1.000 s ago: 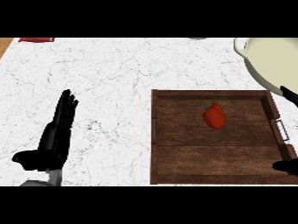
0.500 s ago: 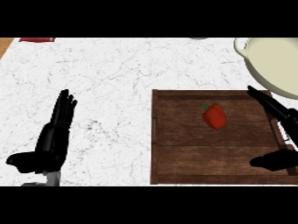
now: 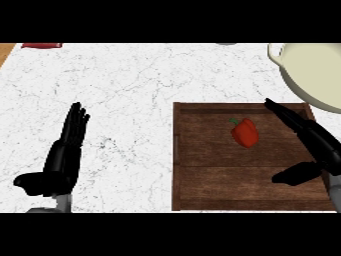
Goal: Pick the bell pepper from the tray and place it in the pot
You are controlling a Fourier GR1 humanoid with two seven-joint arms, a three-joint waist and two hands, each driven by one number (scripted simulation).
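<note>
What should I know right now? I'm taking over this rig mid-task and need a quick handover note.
Left hand: open, fingers straight, resting over the white counter left of the tray, holding nothing.
Right hand: open, over the right side of the wooden tray, fingers pointing up the view, thumb out toward the tray's middle; not touching the pepper.
Red bell pepper: lying in the tray's upper half, just left of the right hand.
Cream pot: at the upper right, beyond the tray's far right corner, with nothing seen inside.
Done: nothing picked.
Left: grasp the pepper, lift it, place it in the pot.
</note>
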